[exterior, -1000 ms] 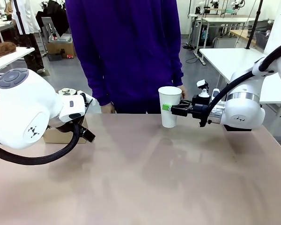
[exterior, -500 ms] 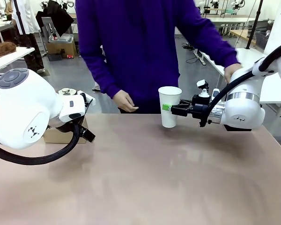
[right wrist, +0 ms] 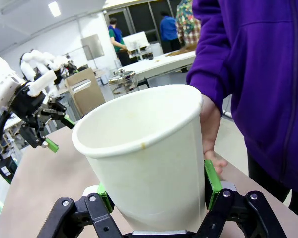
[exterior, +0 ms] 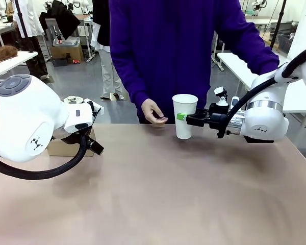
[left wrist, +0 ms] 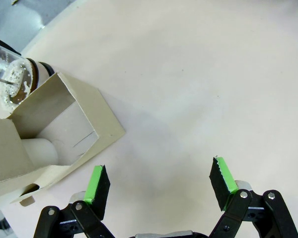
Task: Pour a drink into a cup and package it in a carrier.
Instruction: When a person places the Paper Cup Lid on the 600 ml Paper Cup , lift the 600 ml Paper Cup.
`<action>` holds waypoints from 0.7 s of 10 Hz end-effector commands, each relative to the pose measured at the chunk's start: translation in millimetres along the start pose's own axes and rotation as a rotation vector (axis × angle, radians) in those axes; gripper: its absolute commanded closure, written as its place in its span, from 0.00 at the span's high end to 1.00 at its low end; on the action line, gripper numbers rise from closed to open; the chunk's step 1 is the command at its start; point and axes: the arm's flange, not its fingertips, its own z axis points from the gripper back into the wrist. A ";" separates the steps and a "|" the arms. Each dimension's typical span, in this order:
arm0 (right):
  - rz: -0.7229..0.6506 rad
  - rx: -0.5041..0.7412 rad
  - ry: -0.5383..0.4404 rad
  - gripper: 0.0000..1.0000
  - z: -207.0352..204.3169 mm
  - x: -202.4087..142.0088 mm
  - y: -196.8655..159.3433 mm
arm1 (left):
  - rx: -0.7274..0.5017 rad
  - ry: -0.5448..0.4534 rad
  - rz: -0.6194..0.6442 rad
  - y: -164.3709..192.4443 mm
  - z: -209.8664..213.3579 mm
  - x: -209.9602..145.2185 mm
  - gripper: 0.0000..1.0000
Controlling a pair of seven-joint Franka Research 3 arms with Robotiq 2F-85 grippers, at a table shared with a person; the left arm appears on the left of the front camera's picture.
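The white paper cup [exterior: 184, 116] is held upright just above the table at the far middle, with my right gripper [exterior: 186, 118] shut on its side. Up close, the cup [right wrist: 149, 148] looks empty, and the green pads [right wrist: 211, 177] press both its walls. My left gripper [left wrist: 160, 181] hangs open over bare table, beside the brown cardboard carrier [left wrist: 64, 119]. A glass pitcher [left wrist: 10, 74] stands just behind the carrier; I cannot make out the drink in it. In the front view the carrier [exterior: 61, 147] sits behind my left arm, with the pitcher's lid [exterior: 73, 100] above it.
A person in a purple top stands at the far edge, one hand [exterior: 153, 112] curled just left of the cup and the other arm stretched out to the right. Something white and rounded [left wrist: 37, 151] sits in a carrier pocket. The near half of the table [exterior: 158, 199] is bare.
The person has stepped to the right and brought a hand closer to the cup. Neither arm has moved, and the cup stays in the same grip.
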 end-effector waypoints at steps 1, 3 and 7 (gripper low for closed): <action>0.005 -0.013 0.004 0.80 -1.9 3.0 2.2 | -0.002 -0.001 0.001 0.3 0.4 -0.2 1.00; 0.005 -0.013 0.004 0.80 -1.9 3.0 2.2 | -0.002 -0.001 0.001 0.3 0.4 -0.2 1.00; 0.005 -0.013 0.004 0.80 -1.9 3.0 2.2 | -0.002 -0.001 0.001 0.3 0.4 -0.2 1.00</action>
